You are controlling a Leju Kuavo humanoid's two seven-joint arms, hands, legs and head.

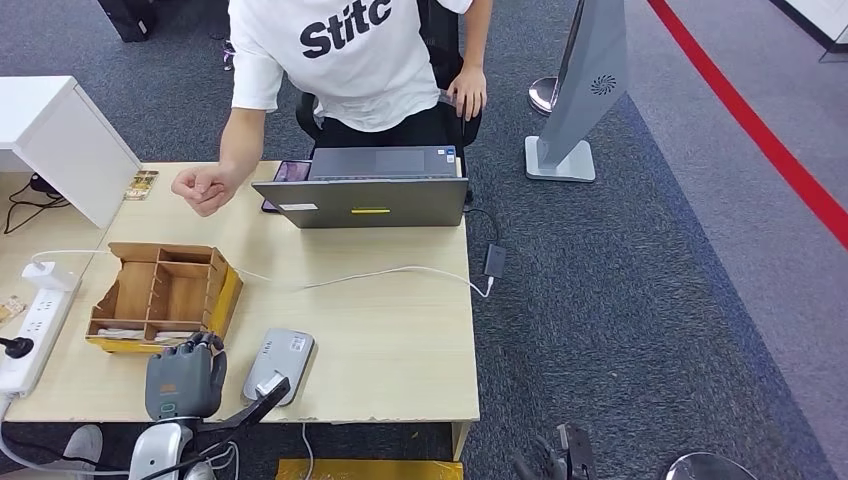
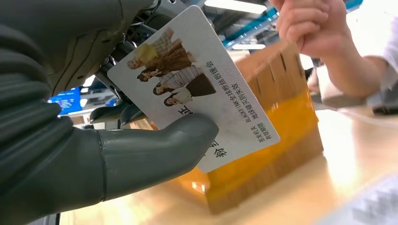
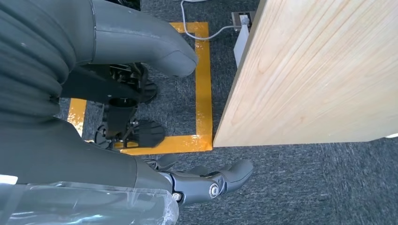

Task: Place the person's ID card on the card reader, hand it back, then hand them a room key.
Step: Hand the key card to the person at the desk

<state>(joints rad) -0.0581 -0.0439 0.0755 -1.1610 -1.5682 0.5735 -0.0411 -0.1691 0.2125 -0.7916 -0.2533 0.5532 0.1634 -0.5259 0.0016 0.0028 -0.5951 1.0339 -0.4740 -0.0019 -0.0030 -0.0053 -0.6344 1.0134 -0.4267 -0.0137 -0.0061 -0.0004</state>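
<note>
The left hand (image 1: 186,377) sits low over the near edge of the table (image 1: 400,340), its back turned up toward the head camera. From the left wrist view the thumb (image 2: 155,147) presses a white card (image 2: 197,84) against the darker fingers behind it, so the hand (image 2: 70,117) holds the card in a pinch. The card is printed with a group of people and lines of text, and it stands tilted, one corner reaching toward the wooden box.

Just beyond the hand's fingers stands the wooden box (image 1: 160,295) with open compartments and a yellow side. Just to the right of the hand lies the grey card reader (image 1: 278,366), flat on the table, apart from the card. Farther off, past the box, the person's hand (image 1: 203,187) is closed in a loose fist above the table, next to a grey laptop (image 1: 370,190). A white cable (image 1: 370,275) runs across the table between the laptop and the card reader.

The right hand (image 3: 206,183) hangs below the table edge over grey carpet (image 3: 305,187), fingers loosely apart and holding nothing, near a strip of yellow tape (image 3: 204,84) on the floor.
</note>
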